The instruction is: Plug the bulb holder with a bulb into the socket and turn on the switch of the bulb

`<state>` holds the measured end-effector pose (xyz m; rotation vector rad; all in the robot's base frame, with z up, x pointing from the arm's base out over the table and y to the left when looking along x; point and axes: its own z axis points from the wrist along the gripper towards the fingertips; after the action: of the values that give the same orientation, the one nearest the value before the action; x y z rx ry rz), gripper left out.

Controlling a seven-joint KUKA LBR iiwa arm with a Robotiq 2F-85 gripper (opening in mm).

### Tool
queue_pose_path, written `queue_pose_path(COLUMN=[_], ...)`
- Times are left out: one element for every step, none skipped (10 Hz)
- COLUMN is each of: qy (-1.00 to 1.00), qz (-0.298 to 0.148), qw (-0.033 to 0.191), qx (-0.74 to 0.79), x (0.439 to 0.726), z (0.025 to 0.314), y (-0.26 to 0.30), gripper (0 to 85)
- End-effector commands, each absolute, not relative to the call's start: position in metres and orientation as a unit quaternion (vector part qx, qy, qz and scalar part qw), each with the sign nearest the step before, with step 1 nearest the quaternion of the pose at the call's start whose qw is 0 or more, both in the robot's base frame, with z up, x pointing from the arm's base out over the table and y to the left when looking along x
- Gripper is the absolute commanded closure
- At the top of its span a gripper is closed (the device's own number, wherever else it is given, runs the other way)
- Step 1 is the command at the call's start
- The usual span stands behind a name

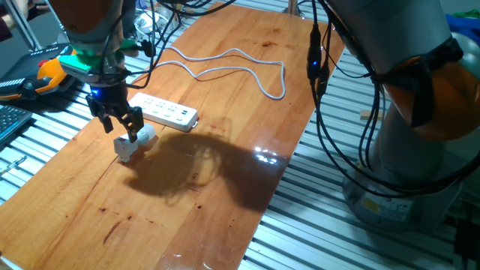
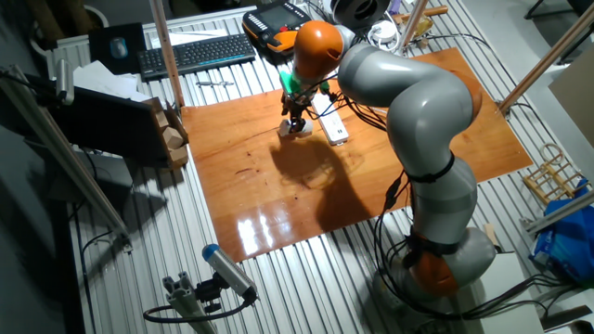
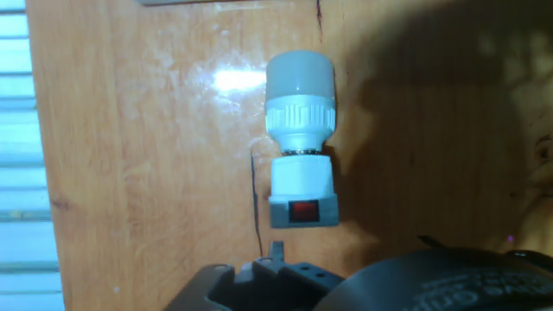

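Observation:
The bulb holder [image 3: 301,186] lies on its side on the wooden table, with its white bulb [image 3: 300,82] pointing away and the red switch [image 3: 302,210] on its square face. In one fixed view my gripper [image 1: 121,129] hovers just over the bulb holder [image 1: 132,144], fingers spread open with nothing between them. The socket [image 1: 163,111] is a flat white strip lying just behind the holder. The other fixed view shows the gripper [image 2: 295,119] over the holder [image 2: 296,131], with the socket [image 2: 333,129] to its right. My fingertips show at the bottom of the hand view.
The strip's white cable [image 1: 232,67] snakes across the far part of the table [image 1: 187,210]. Black robot cables [image 1: 319,67] hang at the table's right edge. A keyboard [image 2: 195,53] and an orange pendant [image 2: 278,23] lie beyond the far edge.

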<state>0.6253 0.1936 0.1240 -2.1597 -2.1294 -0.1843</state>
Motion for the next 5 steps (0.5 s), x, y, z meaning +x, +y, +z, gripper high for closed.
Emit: queue_pose_path(qy=[-0.700, -0.696, -0.687, -0.672, -0.667], qz=[-0.063, -0.065, -0.067, -0.070, -0.076], qw=[0.054, 0.057, 0.062, 0.069, 0.073], qx=[-0.710, -0.713, -0.721, -0.734, -0.738], x=[0.6263, 0.6270, 0.6266, 0.6280, 0.6287], z=[0.1220, 0.1192, 0.1178, 0.1166, 0.1142], y=[0.1923, 0.1914, 0.1901, 0.1877, 0.1839], gripper=[17.0, 17.0, 17.0, 17.0, 0.0])
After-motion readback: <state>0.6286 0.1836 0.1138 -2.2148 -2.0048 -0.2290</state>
